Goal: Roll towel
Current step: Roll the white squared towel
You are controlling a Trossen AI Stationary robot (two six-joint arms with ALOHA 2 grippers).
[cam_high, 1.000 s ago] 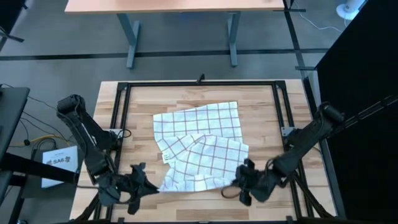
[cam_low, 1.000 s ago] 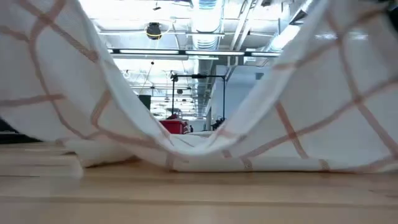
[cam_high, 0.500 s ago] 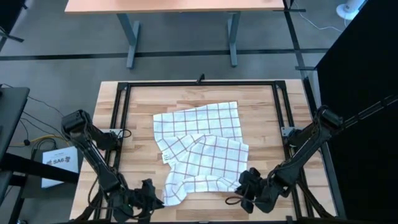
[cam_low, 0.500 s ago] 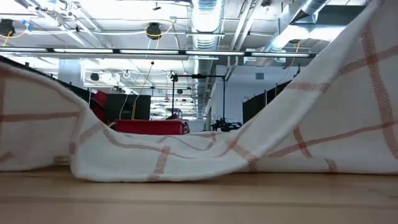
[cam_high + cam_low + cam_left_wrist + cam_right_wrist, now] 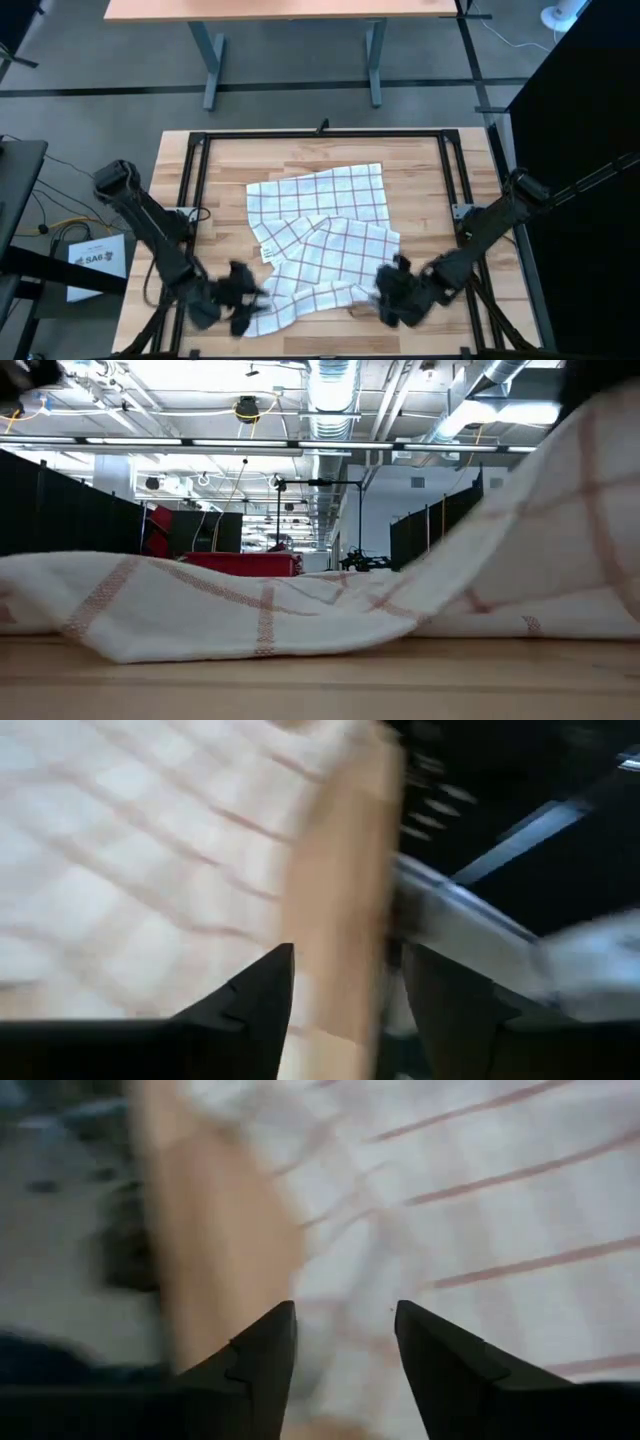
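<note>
The towel (image 5: 325, 235), white with thin dark checks, lies in the middle of the wooden table. Its far part lies uncovered, a slanting fold crosses its middle, and a small tag (image 5: 266, 253) shows at the left edge. In the low view the towel's (image 5: 300, 610) near edge lies on the wood at the left and rises toward the right. My left gripper (image 5: 240, 298) (image 5: 345, 970) stands open at the near left corner, with bare wood between its fingers. My right gripper (image 5: 392, 293) (image 5: 345, 1325) stands open at the near right edge of the towel (image 5: 480, 1210). My left gripper touches nothing. My right gripper comes slanting down from the table's right over the towel's near right edge (image 5: 330, 1270). I cannot tell whether its fingers touch the cloth.
A black metal frame (image 5: 320, 133) runs around the table top. Bare wood (image 5: 215, 190) shows to the left and right of the towel. A desk (image 5: 290, 10) stands beyond the far edge, and a white label (image 5: 95, 258) lies off the table's left side.
The towel's near edge hung high between the two grippers a second ago. It has dropped: the left part now lies flat on the table and the right part still stands higher. My left gripper went toward the near edge and came back toward the towel.
</note>
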